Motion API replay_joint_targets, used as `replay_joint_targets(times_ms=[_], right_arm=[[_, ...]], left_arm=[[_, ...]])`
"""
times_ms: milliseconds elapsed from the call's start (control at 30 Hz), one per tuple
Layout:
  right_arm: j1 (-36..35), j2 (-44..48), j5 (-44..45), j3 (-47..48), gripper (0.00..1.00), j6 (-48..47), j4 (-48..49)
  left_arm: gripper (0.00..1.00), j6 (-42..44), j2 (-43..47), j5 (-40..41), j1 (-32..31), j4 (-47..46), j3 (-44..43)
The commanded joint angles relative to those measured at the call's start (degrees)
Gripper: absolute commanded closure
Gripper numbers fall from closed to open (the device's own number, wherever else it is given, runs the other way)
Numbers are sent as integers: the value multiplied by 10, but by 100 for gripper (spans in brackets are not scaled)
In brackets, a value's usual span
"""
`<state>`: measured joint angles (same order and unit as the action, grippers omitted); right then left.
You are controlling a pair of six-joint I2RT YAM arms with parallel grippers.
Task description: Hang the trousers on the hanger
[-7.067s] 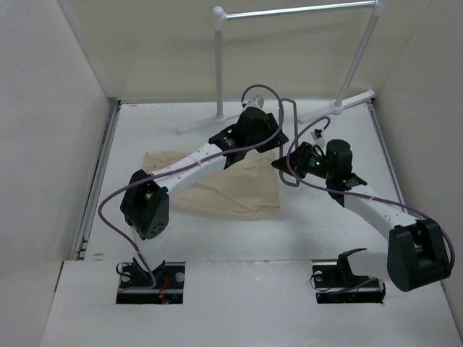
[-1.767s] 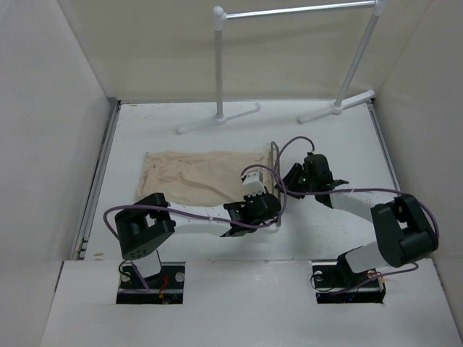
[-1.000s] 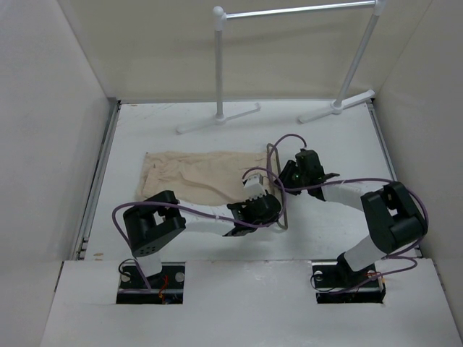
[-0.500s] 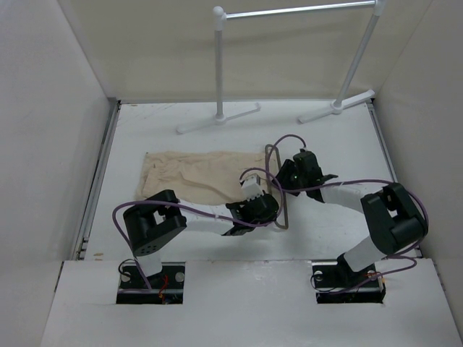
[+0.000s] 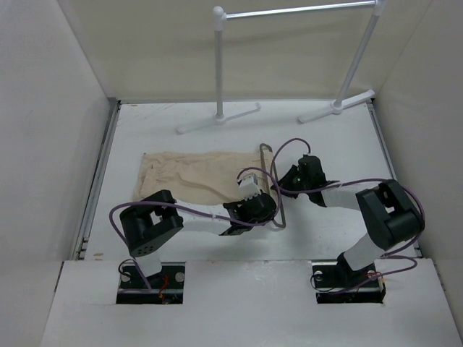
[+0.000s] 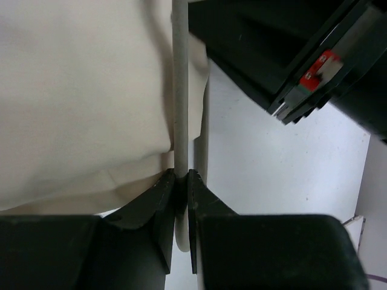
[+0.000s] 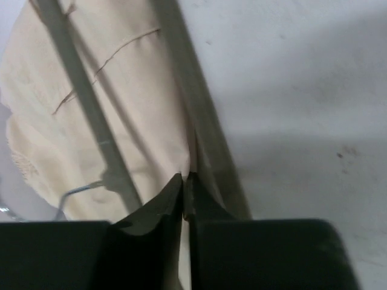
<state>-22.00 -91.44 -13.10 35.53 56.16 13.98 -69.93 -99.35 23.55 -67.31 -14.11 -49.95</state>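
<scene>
The left gripper (image 6: 181, 179) clamps the hanger (image 6: 179, 90), which lies near-to-far along the trousers (image 6: 78, 90) end that the right gripper (image 7: 186, 181) pinches.

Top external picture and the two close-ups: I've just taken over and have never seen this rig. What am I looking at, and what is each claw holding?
The top external picture looks down from above and behind two robot arms bolted at the table's near edge, with the left arm on the left. Each close-up comes from a camera on one wrist, looking along that arm's own two fingers. On the white table lie the beige trousers, spread flat, with the grey wire hanger at their right end. A white clothes rack stands at the back. In the left wrist view, the left gripper is shut on the hanger's wire. In the right wrist view, the right gripper is shut and seems to be pinching the trousers' edge beside the wire.
</scene>
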Motion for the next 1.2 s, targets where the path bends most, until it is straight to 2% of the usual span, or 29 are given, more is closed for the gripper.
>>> replay_joint_targets(times_ms=[0,233,500,800,1033,1167], right_arm=[[10,40,-25,-13,93,29,17],[39,122,3,5,97,17,-40],[88,153,15,0,97,5,-91],[145,161,24,-20,96,-6,-114],[142,132,38,-29,96,-2,-103],[142,123,52,-36,96,-3,-108]], left_arm=[[100,10,42,28,9,26,16],[100,17,78,37,35,50,45],[100,44,127,54,57,96,75],[100,108,255,41,122,182,149],[100,167,261,41,122,195,116],[100,164,243,117,105,274,85]])
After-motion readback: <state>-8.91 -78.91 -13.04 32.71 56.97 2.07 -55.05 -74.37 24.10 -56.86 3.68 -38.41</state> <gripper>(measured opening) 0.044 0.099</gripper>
